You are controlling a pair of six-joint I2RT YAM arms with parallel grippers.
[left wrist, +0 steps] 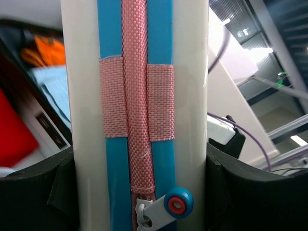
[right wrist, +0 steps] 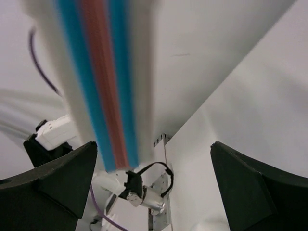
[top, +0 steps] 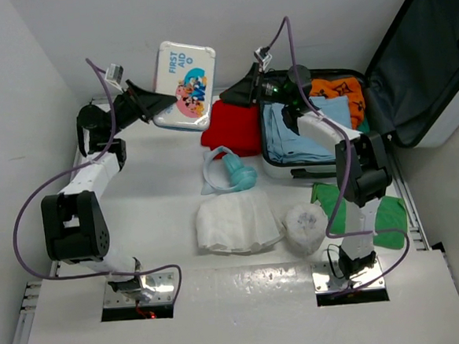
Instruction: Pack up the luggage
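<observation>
The luggage (top: 382, 102) lies open at the back right, its dark-lined lid (top: 426, 56) raised against the wall. In its base lie folded light-blue clothes (top: 290, 132) and an orange garment (top: 342, 93). My left gripper (top: 158, 106) is shut on a white First Aid box (top: 185, 80) and holds it upright above the table. In the left wrist view the box's blue zip and pink strap (left wrist: 139, 96) fill the space between the black fingers (left wrist: 250, 187). My right gripper (top: 241, 92) stands open just right of the box, whose blurred edge (right wrist: 101, 82) shows at upper left of my right wrist view.
A red cloth (top: 234, 128) lies left of the luggage base. Mid-table lie a pale blue and teal item (top: 230, 173), a white folded cloth (top: 237, 223) and a white roll (top: 306, 226). A green cloth (top: 386, 216) sits by the right arm. White walls enclose the table.
</observation>
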